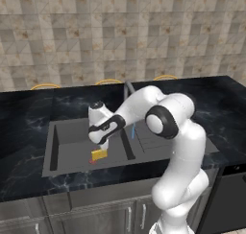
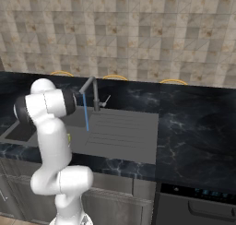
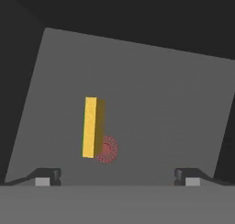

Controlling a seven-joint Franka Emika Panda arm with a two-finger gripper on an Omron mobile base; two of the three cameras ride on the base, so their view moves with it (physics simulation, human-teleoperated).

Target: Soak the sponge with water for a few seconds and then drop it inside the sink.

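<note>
**Gripper released above the sink, sponge inside the basin**

Gripper point(image 1: 102, 145) of mine, in the left base view, hangs over the sink point(image 1: 67, 154), pointing down. Directly under it I see the sponge point(image 1: 99, 154), yellow, low in the basin beside the small red spot point(image 1: 92, 161). I cannot tell from here if it touches the floor already. A short piece of the water point(image 1: 133, 131) shows blue behind my forearm.

From the right base view, the tap point(image 2: 91, 93) stands at the back of the sink, and the water runs as a thin straight stream just left of the ribbed drainboard point(image 2: 120, 130). My own arm covers the basin on this side.

Through the hand view, both fingertips point(image 3: 47, 176) stand far apart, with nothing between them, so my grip is released. The sponge sits below them, edge-on, partly over the red spot on the grey floor.

I judge the drop step is at its end. The next move calls only for lifting straight up, without touching the sponge or the tap.
</note>
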